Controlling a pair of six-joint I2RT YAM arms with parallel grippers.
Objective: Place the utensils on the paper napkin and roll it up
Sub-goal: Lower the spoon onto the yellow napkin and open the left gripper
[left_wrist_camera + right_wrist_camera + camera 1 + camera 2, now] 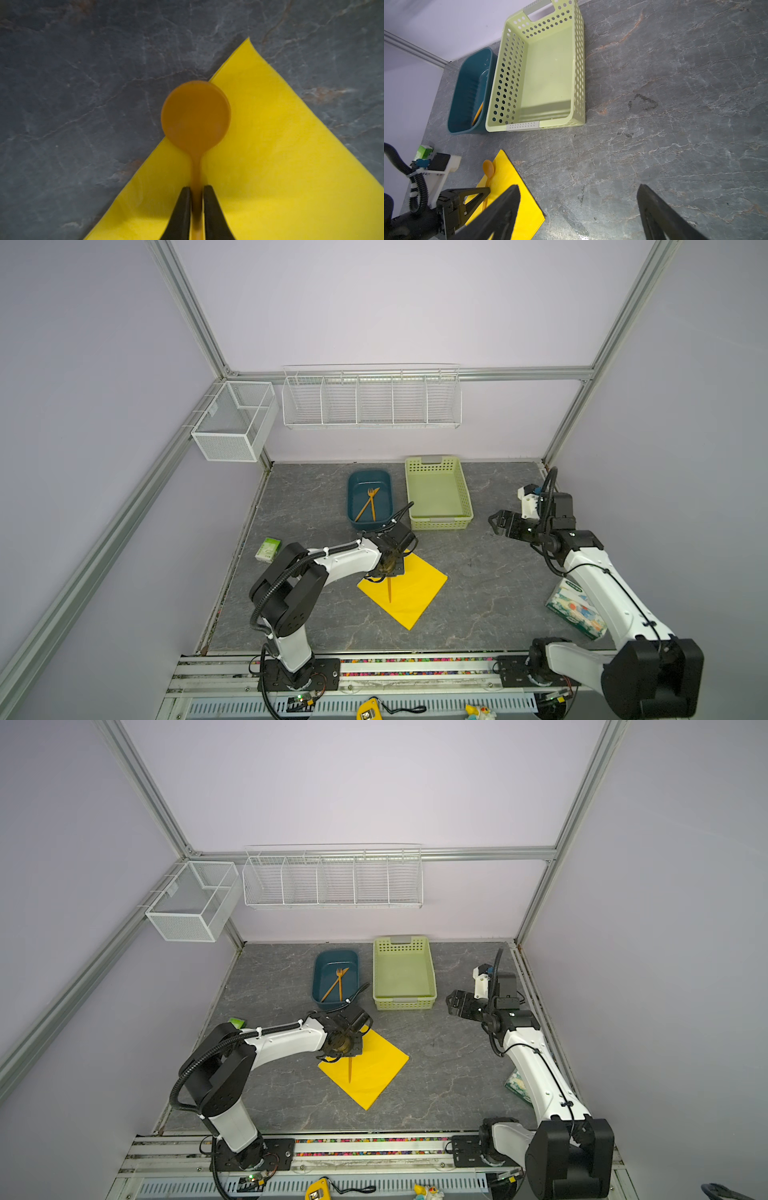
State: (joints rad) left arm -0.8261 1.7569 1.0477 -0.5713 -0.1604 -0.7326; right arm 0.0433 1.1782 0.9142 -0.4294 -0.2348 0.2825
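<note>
A round-bowled orange-brown spoon (195, 116) lies on the yellow paper napkin (270, 166), with its bowl over the napkin's edge. In both top views the handle (390, 591) (350, 1071) runs across the napkin (415, 593) (374, 1069). My left gripper (196, 188) straddles the handle low over the sheet. Its jaws are barely parted, and a thin yellow sliver shows beside the handle. The fork (372, 499) and a thin straight piece (363, 510) lie crossed in the blue tub (350, 497). My right gripper (492, 522) (578, 189) hovers wide open over bare table, right of the green basket.
A light green perforated basket (436, 497) stands right of the blue tub at the back. A white-and-teal tissue pack (575, 610) lies under the right arm. A small green-white packet (268, 549) sits at the table's left edge. White wire racks hang on the back wall.
</note>
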